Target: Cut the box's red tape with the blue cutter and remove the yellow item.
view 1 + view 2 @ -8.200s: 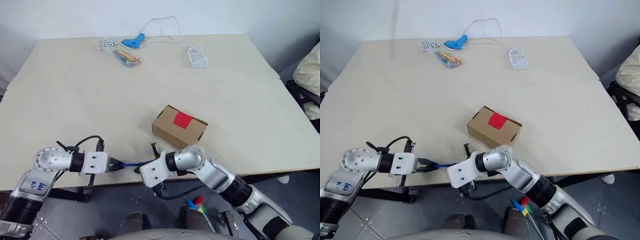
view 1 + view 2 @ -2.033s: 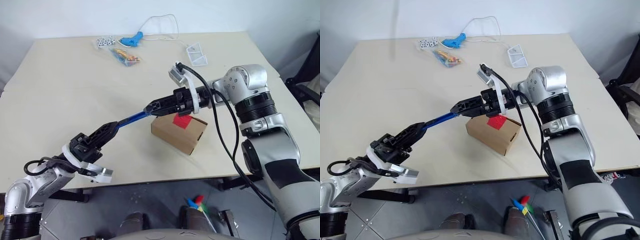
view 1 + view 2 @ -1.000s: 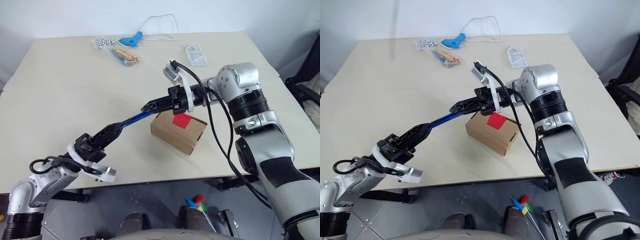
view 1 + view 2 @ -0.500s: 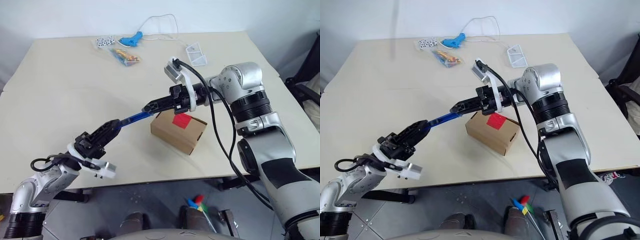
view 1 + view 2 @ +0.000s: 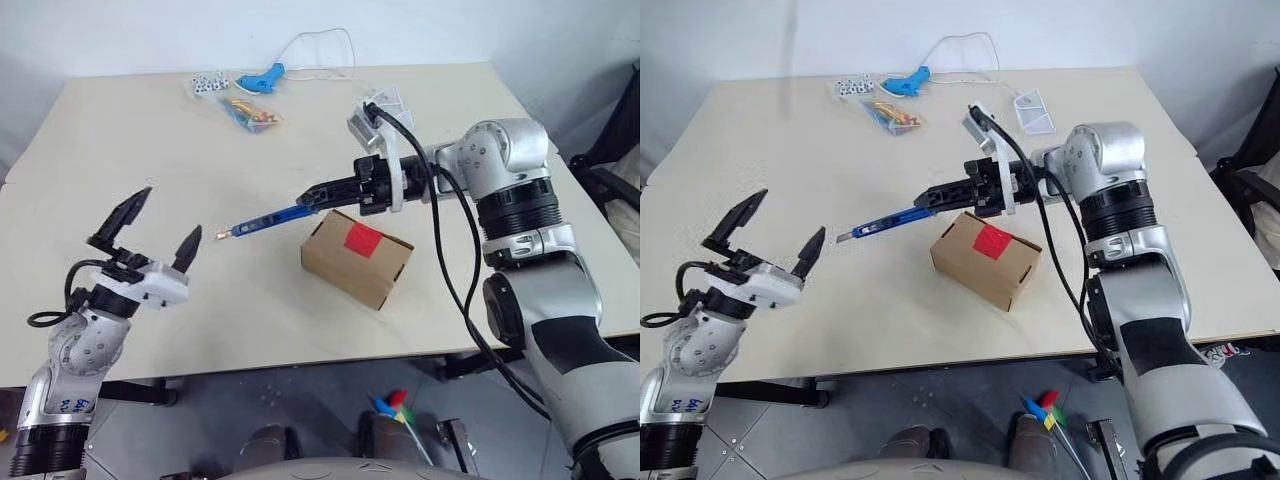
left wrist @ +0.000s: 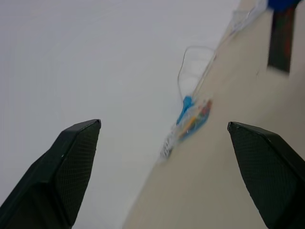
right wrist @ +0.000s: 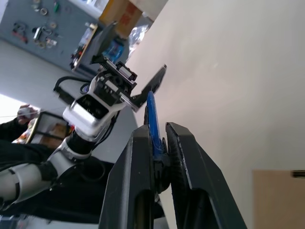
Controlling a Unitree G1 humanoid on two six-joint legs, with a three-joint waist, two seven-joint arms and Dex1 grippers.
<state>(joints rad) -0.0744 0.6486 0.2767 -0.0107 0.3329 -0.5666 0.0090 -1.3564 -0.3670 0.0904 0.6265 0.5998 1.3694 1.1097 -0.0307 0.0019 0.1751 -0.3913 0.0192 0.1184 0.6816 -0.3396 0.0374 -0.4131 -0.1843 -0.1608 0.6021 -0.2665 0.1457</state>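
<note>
Box (image 5: 357, 258) sits sealed on the table (image 5: 150, 150) just right of frame centre, its red tape (image 5: 362, 238) on top. Right gripper (image 5: 318, 193), above the box's upper left, is clamped on the blue cutter (image 5: 268, 219), which slants down-left over bare table. Left gripper (image 5: 146, 225) hovers at lower left, fingers spread wide and holding nothing, clear of the cutter's tip.
</note>
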